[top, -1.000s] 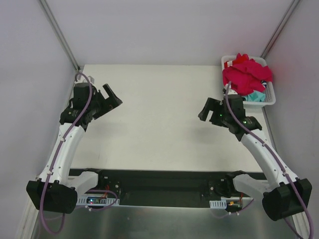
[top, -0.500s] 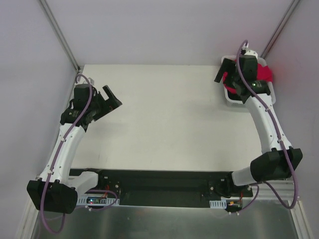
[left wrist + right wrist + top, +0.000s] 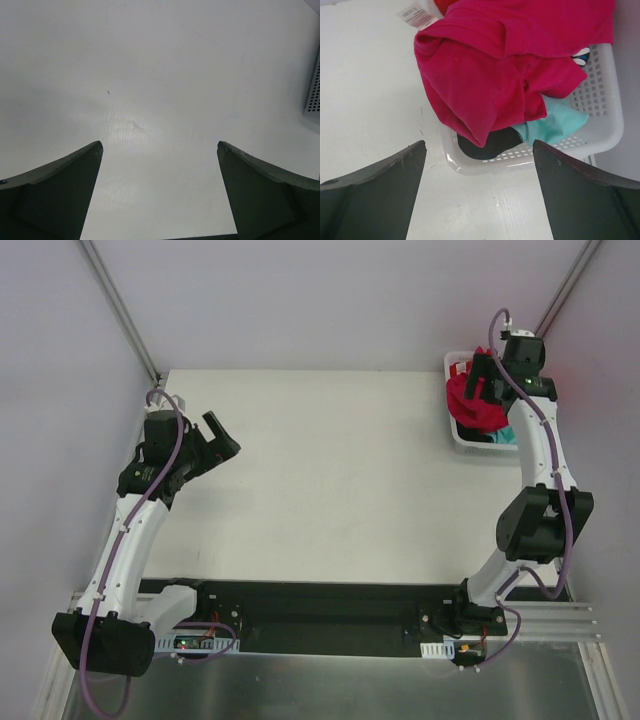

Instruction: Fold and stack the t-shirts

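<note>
A crumpled magenta-pink t-shirt [image 3: 500, 75] lies heaped on top of the white slotted basket [image 3: 600, 130] and hangs over its rim; it shows at the table's far right corner in the top view [image 3: 470, 405]. A teal shirt [image 3: 555, 125] and a dark one [image 3: 487, 145] lie under it. A bit of red cloth [image 3: 445, 5] shows at the frame's top edge. My right gripper [image 3: 479, 150] is open and empty, hovering above the basket's near corner [image 3: 478, 380]. My left gripper [image 3: 160, 150] is open and empty over bare table at the left [image 3: 222, 435].
The basket [image 3: 462, 435] stands against the right wall at the far right corner. A white garment tag [image 3: 415, 12] lies at the basket's edge beside the pink shirt. Grey walls close in the table on the left, back and right.
My right arm has swung from mid-table out to the far right corner and now hangs over the basket. My left arm has barely moved.
</note>
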Robot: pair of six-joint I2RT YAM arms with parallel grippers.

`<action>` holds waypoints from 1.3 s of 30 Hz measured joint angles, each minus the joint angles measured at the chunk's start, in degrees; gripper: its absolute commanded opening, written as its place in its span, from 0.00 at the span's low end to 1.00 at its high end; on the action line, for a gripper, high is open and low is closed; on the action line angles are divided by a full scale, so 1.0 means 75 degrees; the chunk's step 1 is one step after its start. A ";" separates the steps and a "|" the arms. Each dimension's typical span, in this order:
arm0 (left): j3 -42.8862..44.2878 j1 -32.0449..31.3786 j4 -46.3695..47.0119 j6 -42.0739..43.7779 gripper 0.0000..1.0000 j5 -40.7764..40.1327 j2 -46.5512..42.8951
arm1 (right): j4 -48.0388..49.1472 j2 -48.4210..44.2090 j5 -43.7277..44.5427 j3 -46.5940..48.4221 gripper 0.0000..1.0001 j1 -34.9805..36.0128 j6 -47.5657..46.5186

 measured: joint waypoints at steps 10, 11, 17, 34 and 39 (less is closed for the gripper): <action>-0.0009 0.0003 -0.0006 0.0067 0.99 -0.0283 -0.0093 | 0.0163 0.0650 -0.0408 -0.0271 0.89 0.0050 -0.0930; -0.0026 0.0003 -0.0009 0.0082 0.99 -0.0297 -0.0137 | 0.0184 0.0731 -0.0405 -0.0271 0.89 0.0050 -0.0953; -0.0128 0.0003 -0.0090 0.0175 0.99 -0.0449 -0.0344 | 0.0216 0.1113 -0.0402 -0.0242 0.86 0.0050 -0.1026; 0.0035 0.0006 -0.0455 0.0425 0.99 -0.0452 0.0367 | 0.1064 0.2049 0.0592 0.0087 0.01 0.0050 -0.1035; 0.0224 0.0052 -0.0460 0.0530 0.99 -0.0443 0.0513 | 0.1381 0.2043 0.1017 0.0096 0.01 0.0064 -0.1035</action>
